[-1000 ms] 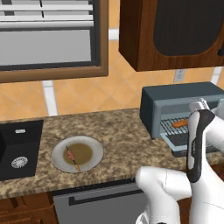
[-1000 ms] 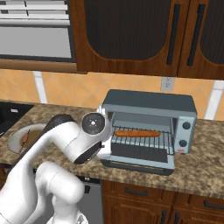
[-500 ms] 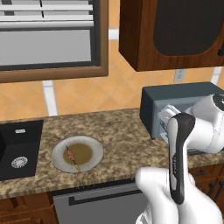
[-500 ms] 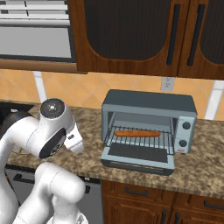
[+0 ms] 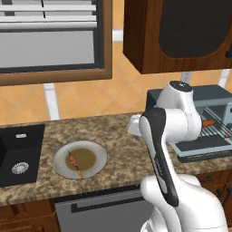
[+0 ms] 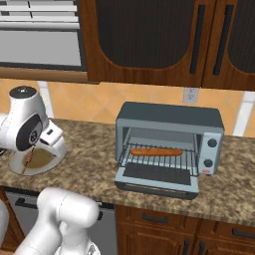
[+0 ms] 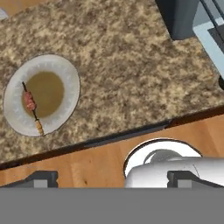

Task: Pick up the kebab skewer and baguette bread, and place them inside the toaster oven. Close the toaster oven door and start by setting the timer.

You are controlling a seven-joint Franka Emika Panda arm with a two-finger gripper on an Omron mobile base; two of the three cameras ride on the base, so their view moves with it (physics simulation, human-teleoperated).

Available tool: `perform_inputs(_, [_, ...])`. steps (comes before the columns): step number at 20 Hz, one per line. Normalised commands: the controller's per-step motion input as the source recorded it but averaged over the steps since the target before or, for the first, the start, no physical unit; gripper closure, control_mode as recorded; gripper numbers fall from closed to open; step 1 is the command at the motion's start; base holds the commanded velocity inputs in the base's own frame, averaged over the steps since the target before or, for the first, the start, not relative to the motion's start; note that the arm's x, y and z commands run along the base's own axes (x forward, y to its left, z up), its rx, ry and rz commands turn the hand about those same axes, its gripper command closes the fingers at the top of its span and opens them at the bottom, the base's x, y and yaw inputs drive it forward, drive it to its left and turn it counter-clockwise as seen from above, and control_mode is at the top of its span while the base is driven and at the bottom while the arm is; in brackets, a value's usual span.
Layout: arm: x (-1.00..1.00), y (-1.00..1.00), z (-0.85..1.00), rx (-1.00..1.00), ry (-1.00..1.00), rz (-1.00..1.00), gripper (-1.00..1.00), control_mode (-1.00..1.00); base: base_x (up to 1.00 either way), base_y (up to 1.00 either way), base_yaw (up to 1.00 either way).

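Landmark: plate on the granite counter, right of the black sink.

Kebab skewer lies on the plate across its brown centre, stick running from the middle toward the plate's near rim; red and brown chunks along it. In the hand view the skewer sits on the left half of the plate.

Toaster oven stands on the counter well to the right of the plate. Its door is dropped flat, fully down. Baguette bread lies lengthwise on the wire rack inside the oven, apart from the plate.

Gripper: fingers spread wide, released, nothing between them. It hangs above the counter edge to the right of the plate, between plate and oven, touching neither. In the right base view the hand sits just above the plate.
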Motion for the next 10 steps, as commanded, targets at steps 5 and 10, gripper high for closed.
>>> perform_inputs(5, [0.00,1.00,-0.11,-0.18,0.08,0.41,-1.00,-1.00,0.00,0.00,0.00])
perform_inputs(10, [0.12,0.99,-0.41,-0.14,0.01,0.33,-1.00,-1.00,0.00,0.00,0.00])
